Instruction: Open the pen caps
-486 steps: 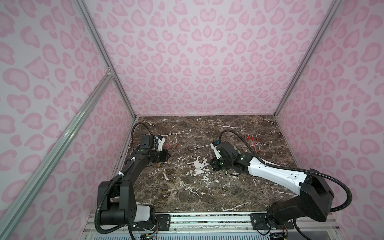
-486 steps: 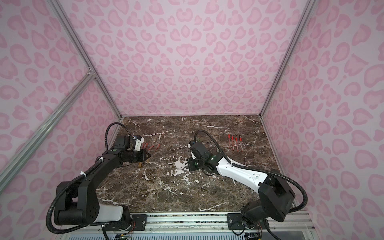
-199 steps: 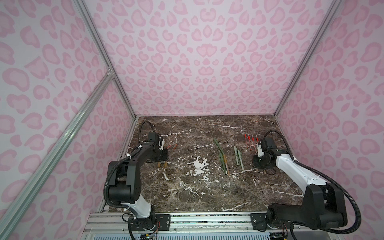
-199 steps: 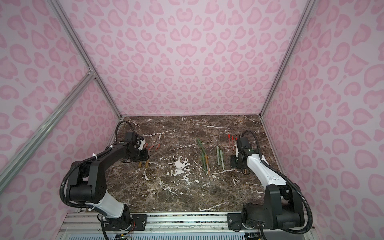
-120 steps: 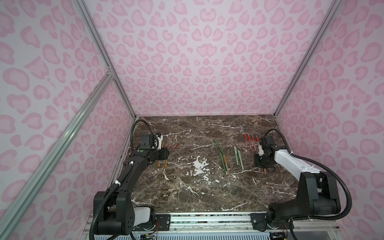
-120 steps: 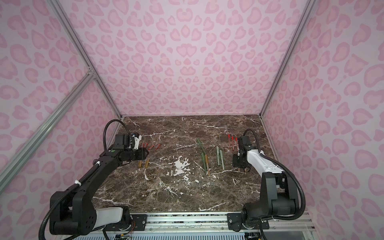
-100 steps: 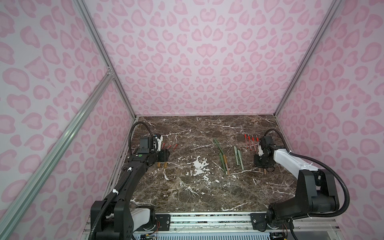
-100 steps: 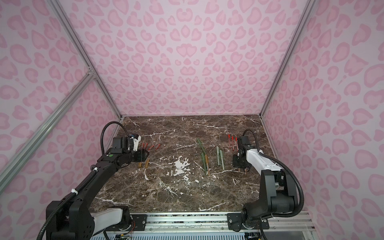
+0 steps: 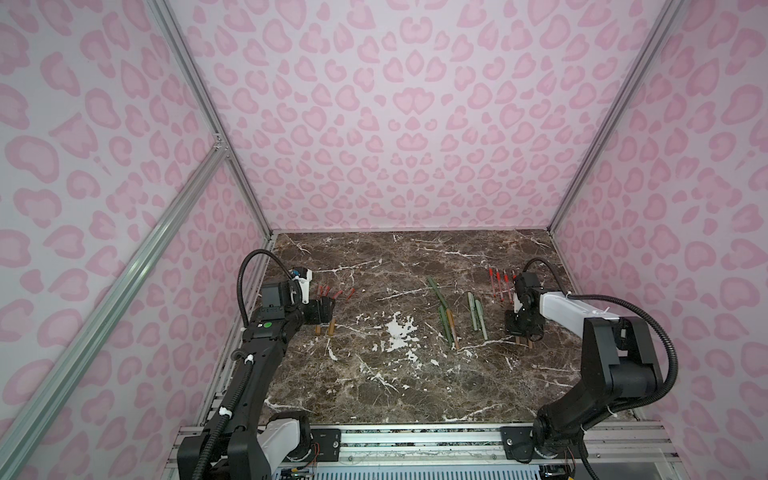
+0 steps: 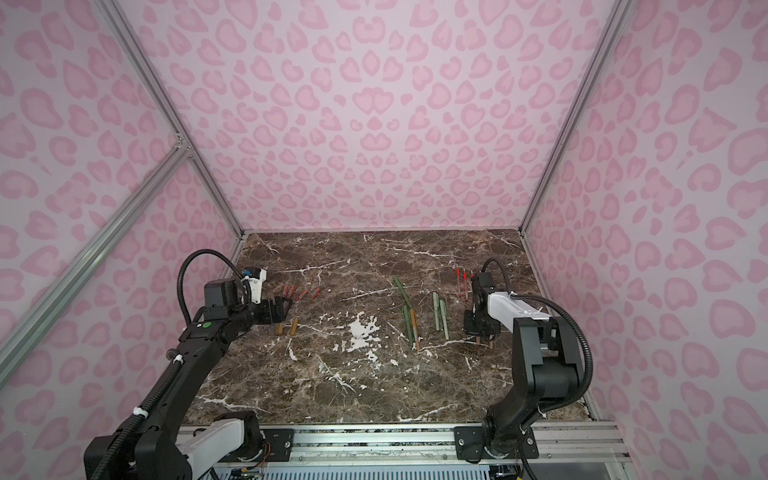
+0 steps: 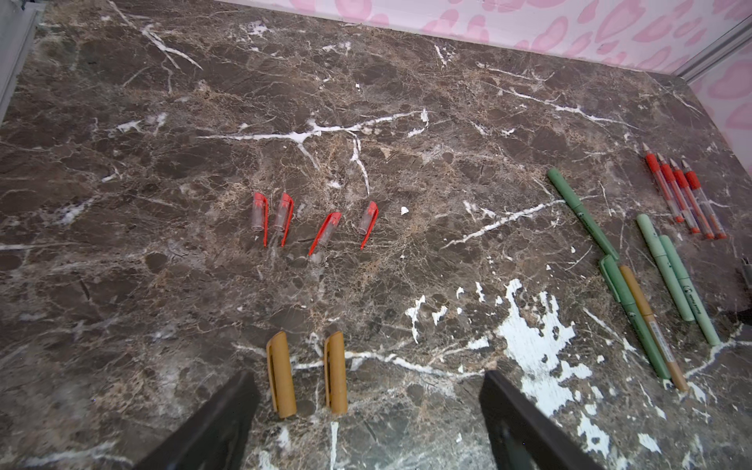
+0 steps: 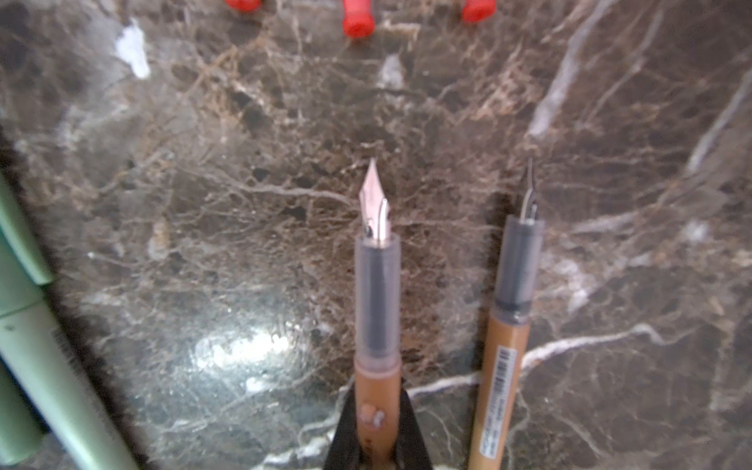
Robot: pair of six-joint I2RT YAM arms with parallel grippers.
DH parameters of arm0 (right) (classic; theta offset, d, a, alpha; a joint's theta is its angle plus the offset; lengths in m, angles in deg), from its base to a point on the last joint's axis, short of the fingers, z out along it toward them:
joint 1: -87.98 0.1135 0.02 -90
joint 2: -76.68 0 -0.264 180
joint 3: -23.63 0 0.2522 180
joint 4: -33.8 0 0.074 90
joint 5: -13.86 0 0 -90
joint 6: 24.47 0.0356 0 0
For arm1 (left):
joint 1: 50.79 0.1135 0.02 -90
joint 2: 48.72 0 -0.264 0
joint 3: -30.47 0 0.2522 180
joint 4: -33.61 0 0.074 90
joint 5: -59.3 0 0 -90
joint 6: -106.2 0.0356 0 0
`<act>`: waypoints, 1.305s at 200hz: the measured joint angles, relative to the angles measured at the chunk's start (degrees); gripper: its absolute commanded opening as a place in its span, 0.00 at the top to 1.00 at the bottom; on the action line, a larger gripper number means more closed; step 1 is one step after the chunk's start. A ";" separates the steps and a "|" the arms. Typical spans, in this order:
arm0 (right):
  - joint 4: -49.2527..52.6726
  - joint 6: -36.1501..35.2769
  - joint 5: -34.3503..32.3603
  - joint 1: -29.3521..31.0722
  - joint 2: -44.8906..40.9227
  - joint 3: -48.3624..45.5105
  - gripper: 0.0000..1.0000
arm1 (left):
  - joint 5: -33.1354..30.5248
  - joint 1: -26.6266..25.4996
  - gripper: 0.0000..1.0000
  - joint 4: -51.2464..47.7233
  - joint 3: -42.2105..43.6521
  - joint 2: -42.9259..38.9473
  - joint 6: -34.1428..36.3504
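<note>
The pen caps [image 9: 331, 328] lie loose on the bench [image 9: 415, 395], close to its left edge. There are four red caps [image 11: 283, 217] in a ragged row, and two tan caps [image 11: 335, 372] side by side and apart, nearer the front edge. The left claw [image 11: 366, 376] hangs over that tan pair, jaws spread wide, gripping nothing. Both caps sit in the gap, closer to one finger, with bare marble on the other side.

Over by the right edge, the right claw [image 12: 376, 411] is clenched on a tan pen body [image 12: 376, 378], nib bare. A second tan pen [image 12: 504, 366], nib also bare, lies just beside it, not touching. Red pen bodies [image 11: 683, 199] line up beyond, toward the far edge.

Mid-bench, the green pens [image 11: 667, 276] and a third tan pen [image 11: 651, 325] lie bunched together. Wide bare marble runs along the whole front edge, and more along the far edge.
</note>
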 measured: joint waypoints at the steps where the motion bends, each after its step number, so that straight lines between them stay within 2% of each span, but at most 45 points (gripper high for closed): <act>1: 0.00 0.00 0.00 0.00 0.02 0.02 0.88 | 0.00 0.00 0.10 0.00 -0.02 0.00 0.00; 124: 0.02 -0.24 -0.59 0.24 -0.07 0.35 0.70 | 0.04 1.51 0.11 0.09 -1.60 0.33 -1.11; 170: 1.27 -0.17 -0.02 1.16 -5.14 1.57 0.61 | 0.07 1.97 0.09 0.02 -1.57 0.33 -1.49; 219: 3.37 2.64 0.09 8.87 -12.72 2.05 0.59 | 0.22 2.27 0.08 0.00 -1.60 0.39 -1.62; 261: 2.47 6.27 1.62 18.69 -10.64 4.17 0.61 | 0.50 2.36 0.08 -0.11 -1.66 0.87 -2.23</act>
